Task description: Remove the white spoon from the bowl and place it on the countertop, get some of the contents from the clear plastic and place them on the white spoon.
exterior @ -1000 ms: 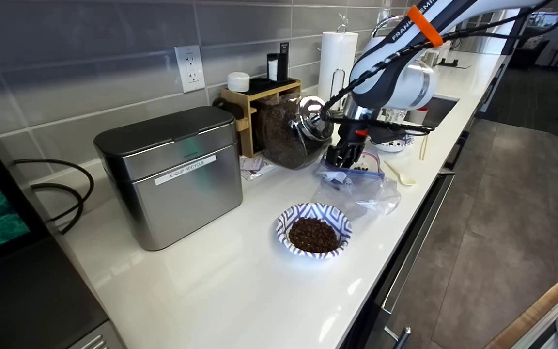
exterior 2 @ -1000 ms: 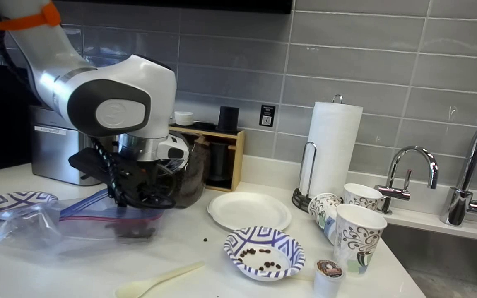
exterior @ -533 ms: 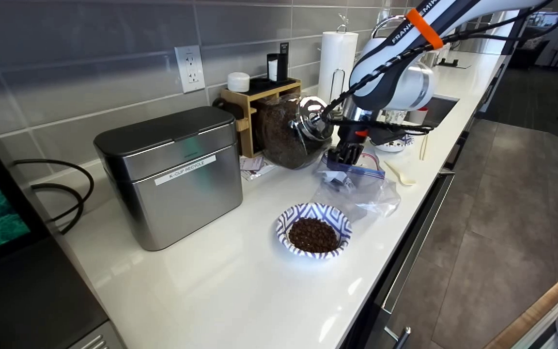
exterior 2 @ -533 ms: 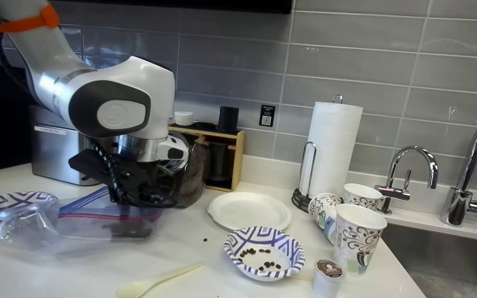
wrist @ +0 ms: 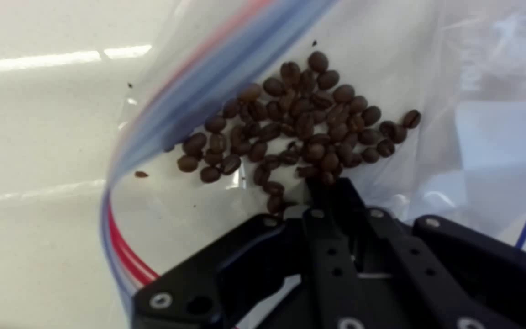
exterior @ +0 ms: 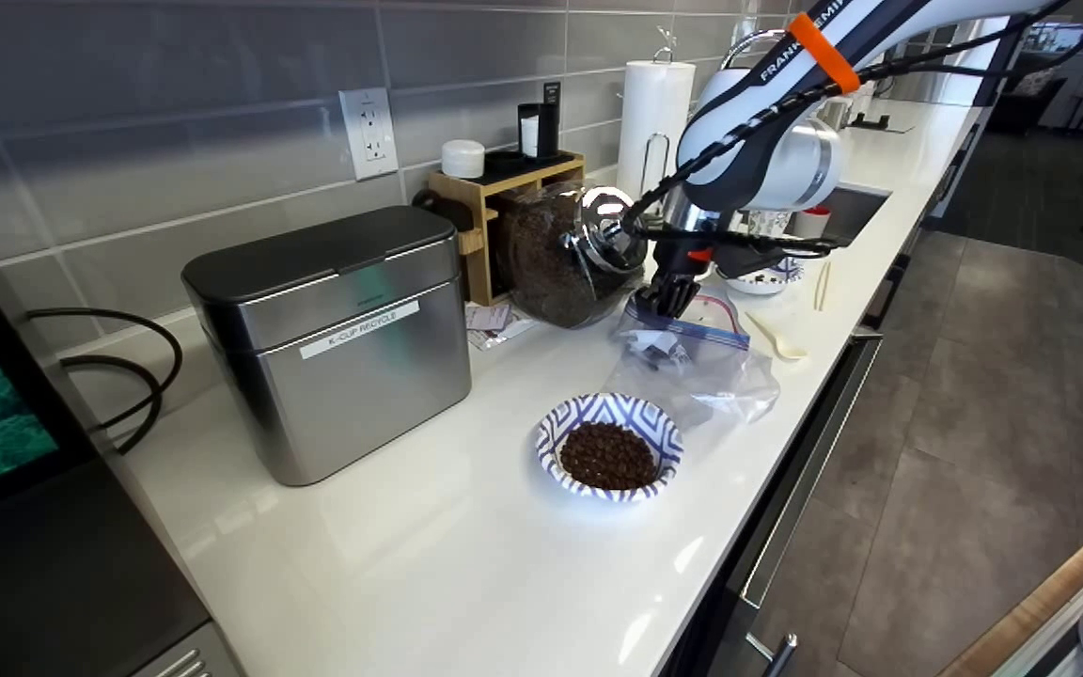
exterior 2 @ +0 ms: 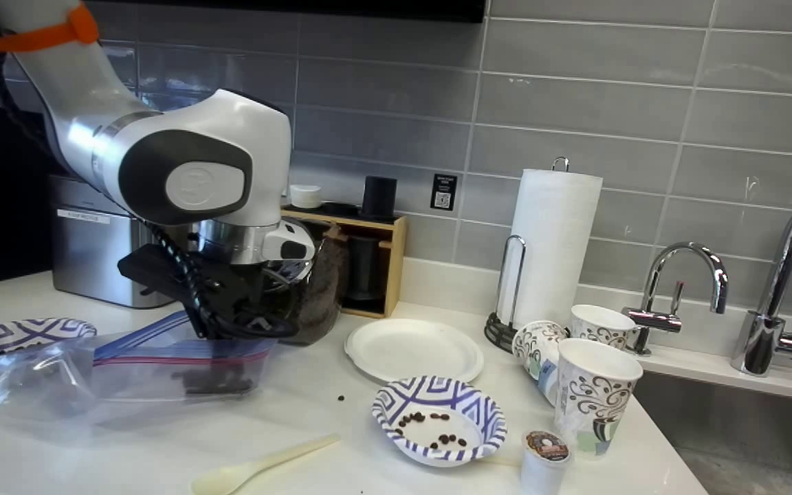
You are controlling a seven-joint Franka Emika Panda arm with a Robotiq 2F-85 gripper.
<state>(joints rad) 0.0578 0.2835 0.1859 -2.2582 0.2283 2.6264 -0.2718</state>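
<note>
One spoon lies flat on the counter, in the foreground of an exterior view. A pod stands upright off to one side, and between the two sits a striped bowl with a few dark beans scattered in it. Three cups, one tipped over, are behind the pod by the sink. A stray bean rests on the counter behind the end of the spoon's handle.

Farther in, the bag sprawls on the counter, blue and red zip strips at its mouth. The gripper reaches down inside; in the wrist view its fingers stand almost together, tips at the edge of a loose heap of beans. Whether a bean is pinched between them, I cannot tell.

A plate lies behind the striped bowl. Beyond the bag sits a second bowl, thickly filled with beans. Just past the gripper, a jar of something brown stands before a rack. The bin is farther along, and a towel roll and two taps stand near the wall.
</note>
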